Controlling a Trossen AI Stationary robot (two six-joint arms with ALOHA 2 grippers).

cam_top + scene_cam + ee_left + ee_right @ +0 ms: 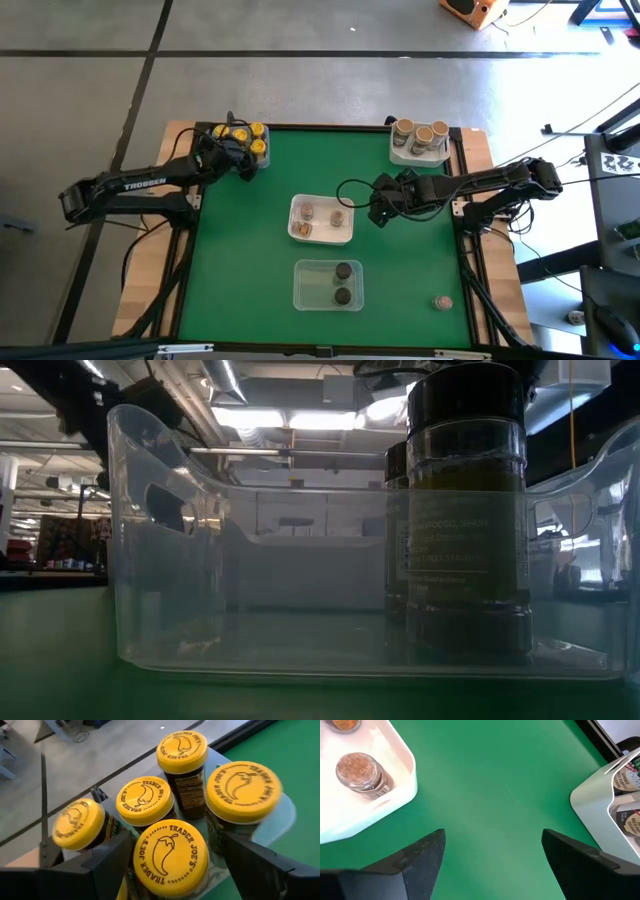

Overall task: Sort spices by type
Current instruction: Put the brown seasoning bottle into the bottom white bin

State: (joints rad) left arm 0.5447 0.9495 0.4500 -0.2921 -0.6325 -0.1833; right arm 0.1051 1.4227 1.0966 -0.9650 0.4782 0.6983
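Several yellow-lidded spice jars (243, 138) stand upright together in a clear bin at the table's far left corner. My left gripper (242, 160) is over them, open, its fingers on either side of the nearest jar (170, 851). My right gripper (375, 210) is open above bare green mat (492, 795), between the white tray (296, 205) and the white bin (400, 155). The tray holds three small jars, one with a grey-brown lid (360, 770). Tan-lidded jars (422, 133) stand in the white bin. Two dark-lidded jars (343, 282) stand in a clear bin (310, 290).
A lone jar (441, 301) stands on the mat near the near right corner. In the low view, the clear bin's wall (200, 560) fills the picture, with the dark-lidded jars (465, 510) inside it. Open mat lies on the left half and between tray and white bin.
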